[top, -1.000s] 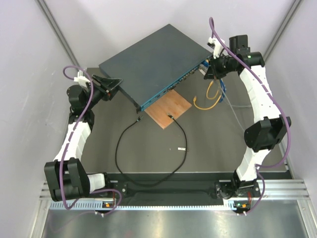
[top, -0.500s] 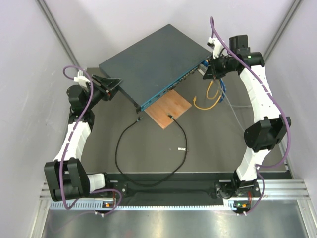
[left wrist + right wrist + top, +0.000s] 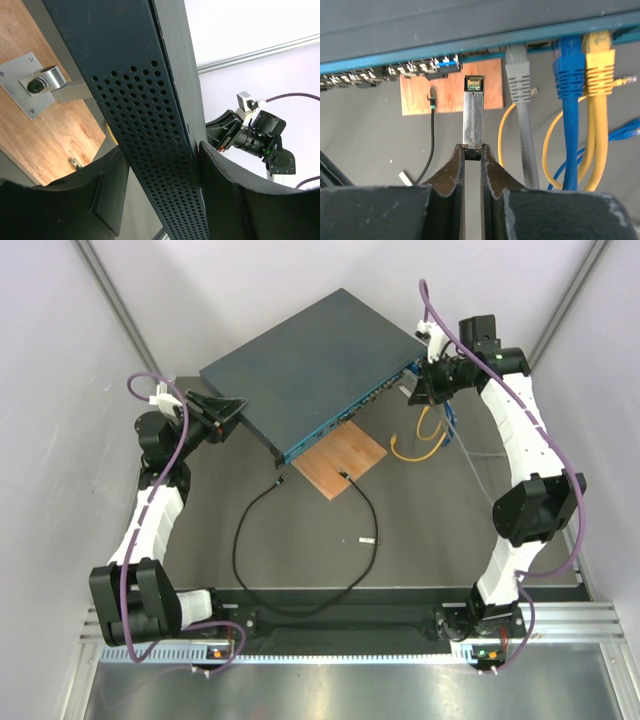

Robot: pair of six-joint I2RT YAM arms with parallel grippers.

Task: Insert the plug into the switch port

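Observation:
The switch (image 3: pixel 310 355) is a flat dark blue-grey box with a teal front face and a row of small dark ports (image 3: pixel 417 68). My left gripper (image 3: pixel 235 410) is shut on the switch's perforated side wall (image 3: pixel 145 110), one finger on each face. My right gripper (image 3: pixel 472 150) is shut on the rear end of a silver metal module (image 3: pixel 472 112) and holds it just in front of the port row, nose toward the switch. The thin black cable (image 3: pixel 240 540) lies on the table. Its plug (image 3: pixel 432 96) rests on the brown board (image 3: pixel 447 92), untouched by either gripper.
Grey (image 3: pixel 517 75), blue (image 3: pixel 569 75) and yellow (image 3: pixel 597 70) cables are plugged into the ports right of the module. Their slack lies on the table (image 3: pixel 420 445). A small loose silver-black stick (image 3: pixel 367 540) lies in front. The cable's other end (image 3: pixel 281 480) lies near the switch's corner.
My right wrist has shifted only very slightly with the module in it. The left arm and the black cable have not moved.

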